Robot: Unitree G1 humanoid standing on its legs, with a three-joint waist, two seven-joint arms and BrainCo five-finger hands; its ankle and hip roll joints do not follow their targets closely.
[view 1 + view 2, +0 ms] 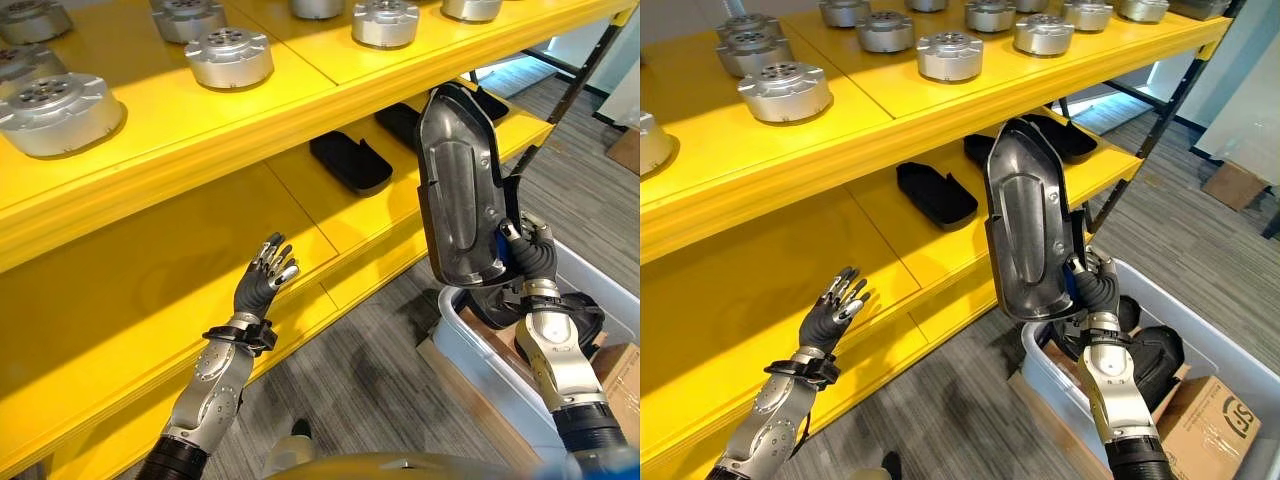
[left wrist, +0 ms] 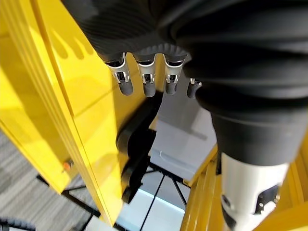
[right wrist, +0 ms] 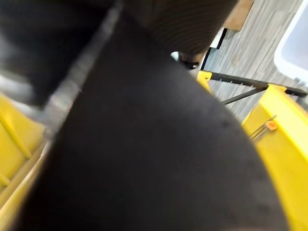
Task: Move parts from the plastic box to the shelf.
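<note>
Shelf (image 1: 300,110) yellow, over grey plank floor (image 1: 370,370); right hand (image 1: 530,250) grips dark part (image 1: 460,195); left hand (image 1: 268,272) loosely spread, empty.

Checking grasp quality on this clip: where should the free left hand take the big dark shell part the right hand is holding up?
Probably the upper edge of the shell part, coming from the robot's left. It stands upright with the right hand clamped low on its right edge, and the open left hand waits on the other side.

Shelf (image 1: 300,110): bright yellow. Round parts (image 1: 949,55) on top tier: silver metal. Flat parts (image 1: 350,162) on lower tier: matt black. Held shell part (image 1: 1030,225): dark grey, glossy. Plastic box (image 1: 1060,385): pale grey, translucent. Floor (image 1: 370,400): grey, striped. Carton (image 1: 1210,425): brown.
</note>
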